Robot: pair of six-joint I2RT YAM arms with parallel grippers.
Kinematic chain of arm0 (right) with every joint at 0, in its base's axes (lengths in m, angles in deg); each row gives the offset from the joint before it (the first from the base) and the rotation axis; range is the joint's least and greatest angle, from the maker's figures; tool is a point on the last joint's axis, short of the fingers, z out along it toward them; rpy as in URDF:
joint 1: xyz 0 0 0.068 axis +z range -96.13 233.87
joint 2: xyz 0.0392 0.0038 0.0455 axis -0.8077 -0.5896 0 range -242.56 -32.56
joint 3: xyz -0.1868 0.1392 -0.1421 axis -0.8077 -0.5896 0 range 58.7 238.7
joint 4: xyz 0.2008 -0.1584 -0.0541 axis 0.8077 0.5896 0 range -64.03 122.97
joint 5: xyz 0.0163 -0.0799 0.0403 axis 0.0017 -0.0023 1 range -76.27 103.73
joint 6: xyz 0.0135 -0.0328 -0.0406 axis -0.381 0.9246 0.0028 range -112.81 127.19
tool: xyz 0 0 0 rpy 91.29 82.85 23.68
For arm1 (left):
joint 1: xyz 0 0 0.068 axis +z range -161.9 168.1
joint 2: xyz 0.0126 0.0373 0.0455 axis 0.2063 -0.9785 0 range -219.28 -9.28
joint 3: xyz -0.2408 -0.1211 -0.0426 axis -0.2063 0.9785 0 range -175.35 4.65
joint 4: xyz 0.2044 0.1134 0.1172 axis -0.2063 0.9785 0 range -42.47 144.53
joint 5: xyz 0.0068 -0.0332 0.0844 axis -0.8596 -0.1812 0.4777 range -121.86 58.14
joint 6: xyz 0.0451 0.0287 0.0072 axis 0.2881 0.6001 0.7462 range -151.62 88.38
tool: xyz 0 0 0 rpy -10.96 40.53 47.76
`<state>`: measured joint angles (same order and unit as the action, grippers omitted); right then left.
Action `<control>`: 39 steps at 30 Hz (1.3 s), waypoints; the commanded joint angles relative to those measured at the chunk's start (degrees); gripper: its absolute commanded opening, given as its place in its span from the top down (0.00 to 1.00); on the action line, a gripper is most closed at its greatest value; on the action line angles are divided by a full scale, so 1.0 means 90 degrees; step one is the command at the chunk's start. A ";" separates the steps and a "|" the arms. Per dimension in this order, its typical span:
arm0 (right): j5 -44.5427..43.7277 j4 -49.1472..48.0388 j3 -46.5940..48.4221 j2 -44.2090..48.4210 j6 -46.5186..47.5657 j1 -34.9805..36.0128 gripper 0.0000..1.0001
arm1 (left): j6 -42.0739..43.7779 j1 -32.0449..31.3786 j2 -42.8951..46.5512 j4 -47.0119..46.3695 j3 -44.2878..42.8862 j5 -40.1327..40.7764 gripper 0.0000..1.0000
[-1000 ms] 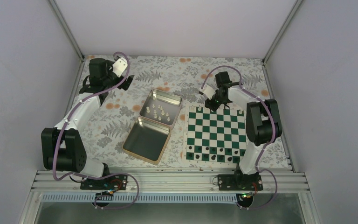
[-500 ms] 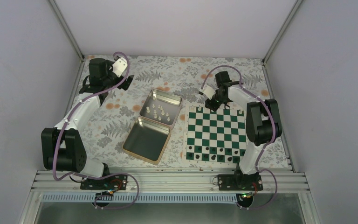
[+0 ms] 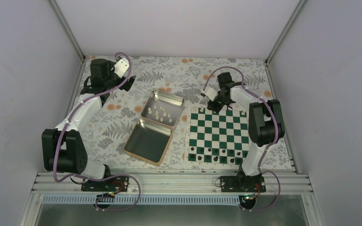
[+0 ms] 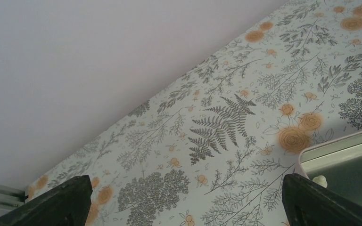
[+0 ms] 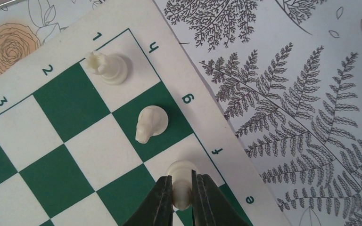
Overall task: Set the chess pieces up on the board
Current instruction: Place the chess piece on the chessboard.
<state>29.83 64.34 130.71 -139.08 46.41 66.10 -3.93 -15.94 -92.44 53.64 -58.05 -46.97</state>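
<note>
The right pincer (image 5: pixel 181 187) is found closed narrowly on a small cream-white chess piece (image 5: pixel 179 170), which is held upright at a white edge square of the flat green-and-white chequered board (image 5: pixel 70 101). A cream knight (image 5: pixel 151 123) and a cream rook (image 5: pixel 107 67) are stood on the next two edge squares. The left pincer (image 4: pixel 185 183) is spread wide, with nothing held, above the floral-patterned table (image 4: pixel 226 122).

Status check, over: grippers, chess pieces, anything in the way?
Left gripper open, empty. Right gripper shut on cream piece at board edge, beside knight and rook. Nothing blocking.
</note>
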 commanded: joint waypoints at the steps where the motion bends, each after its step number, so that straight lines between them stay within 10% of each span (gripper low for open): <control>1: 0.0164 0.0008 0.0167 -0.0176 0.0084 -0.0014 0.88 | 0.0030 -0.0028 -0.0019 0.0017 -0.0139 -0.0049 0.00; 26: 0.0172 0.0237 0.0540 0.0291 0.0052 0.0012 0.64 | 0.0049 -0.0039 -0.0043 -0.0010 -0.0122 0.0006 0.00; 39: 0.0228 0.1237 0.2930 -0.0478 0.0026 0.1524 0.64 | 0.0077 -0.0039 0.0064 -0.0034 -0.0069 0.0081 0.00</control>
<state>29.59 72.36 151.30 -139.10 46.63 73.86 -3.76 -16.15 -92.46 53.62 -58.07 -46.79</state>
